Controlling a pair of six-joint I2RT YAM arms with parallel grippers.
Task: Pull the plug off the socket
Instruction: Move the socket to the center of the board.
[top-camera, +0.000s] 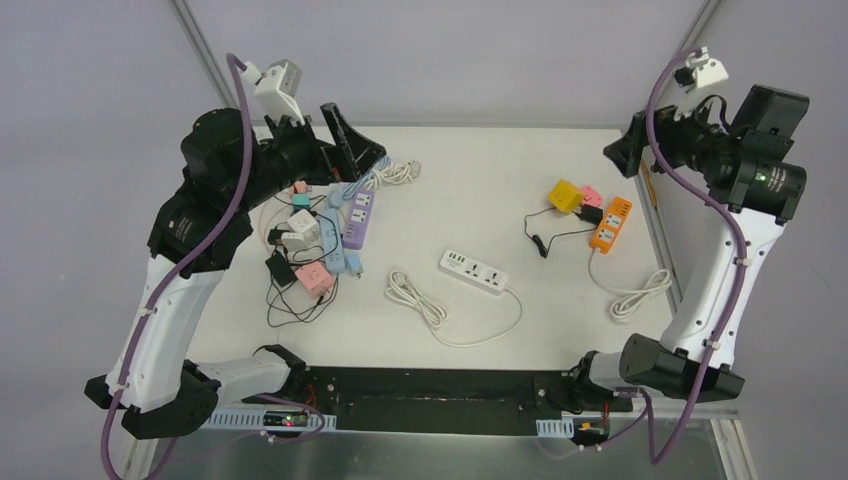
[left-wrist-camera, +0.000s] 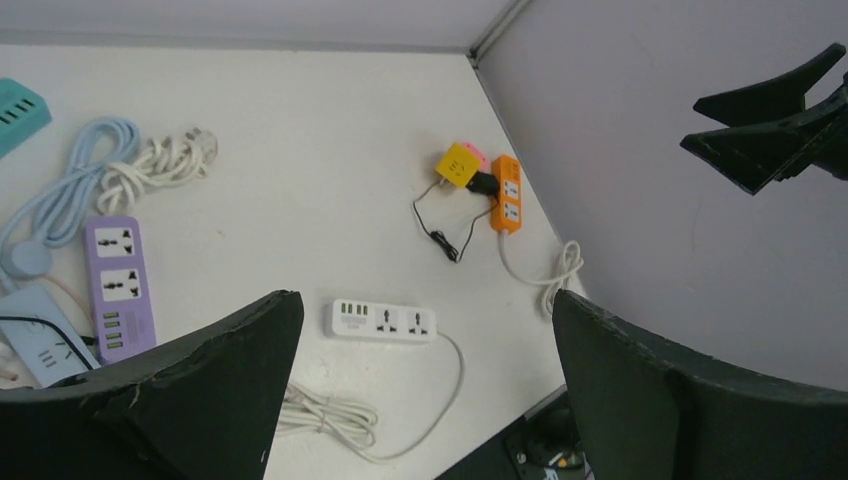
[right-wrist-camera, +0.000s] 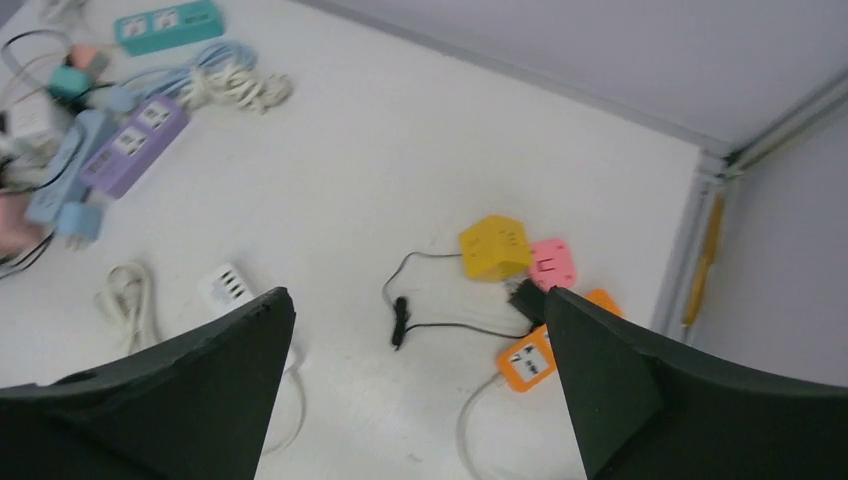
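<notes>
The plug (top-camera: 590, 213), black, is lying beside the orange power strip (top-camera: 611, 224), at about 3 o'clock on the surface (top-camera: 480, 170), and is being touched by neither pair of jaws. The right jaws are being held spread wide with nothing between them, raised above the surface near its 2 o'clock corner. In the right wrist view the plug is being partly covered by the tip of one finger (right-wrist-camera: 640, 390). The left jaws are likewise being held spread and empty, up over the 10 o'clock side, well apart from the plug. Just beside the plug, a yellow cube adapter (top-camera: 564, 195) is lying at its 10 o'clock and a pink adapter (top-camera: 592, 195) at its 12 o'clock. A thin black cable (top-camera: 540, 244) is being trailed from the plug toward 8 o'clock. A white power strip (top-camera: 473, 271) is lying near the middle of the surface, and a purple power strip (top-camera: 357, 220) is lying at 9 o'clock among tangled cords.
</notes>
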